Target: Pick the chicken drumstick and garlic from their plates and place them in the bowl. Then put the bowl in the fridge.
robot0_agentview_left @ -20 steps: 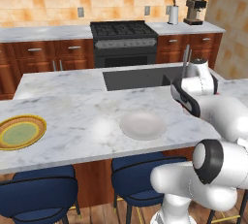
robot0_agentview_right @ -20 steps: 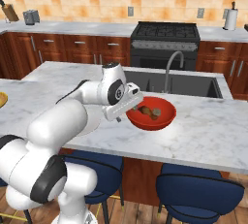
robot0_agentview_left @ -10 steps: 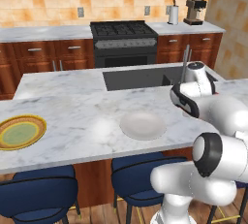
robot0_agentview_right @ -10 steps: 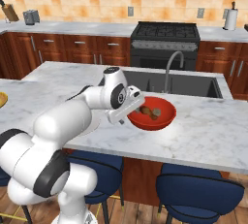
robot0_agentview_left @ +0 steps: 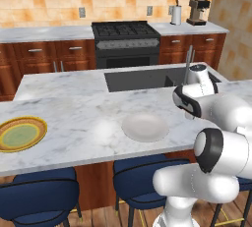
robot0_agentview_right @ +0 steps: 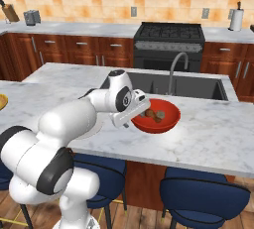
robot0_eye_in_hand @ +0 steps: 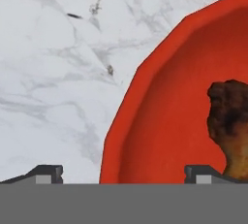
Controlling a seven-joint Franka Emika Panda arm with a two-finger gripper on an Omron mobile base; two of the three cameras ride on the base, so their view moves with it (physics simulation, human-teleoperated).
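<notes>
The glossy red bowl sits on the island counter in front of the sink. Inside it lie the brown chicken drumstick and, beside it, the rounder garlic. My gripper is open at the bowl's left rim. In the hand view the bowl's rim runs between the two fingertips, one outside over the marble and one inside, with the drumstick just beyond. The green plate with the yellow rim and the white plate stand bare. The fridge is out of view.
The sink with its tall faucet lies just behind the bowl. Blue stools stand under the counter's near edge. A stove and cabinets line the back wall.
The hand has dropped a little lower at the bowl's left rim. The jaws have stayed open, and the bowl and the food in it have not moved.
</notes>
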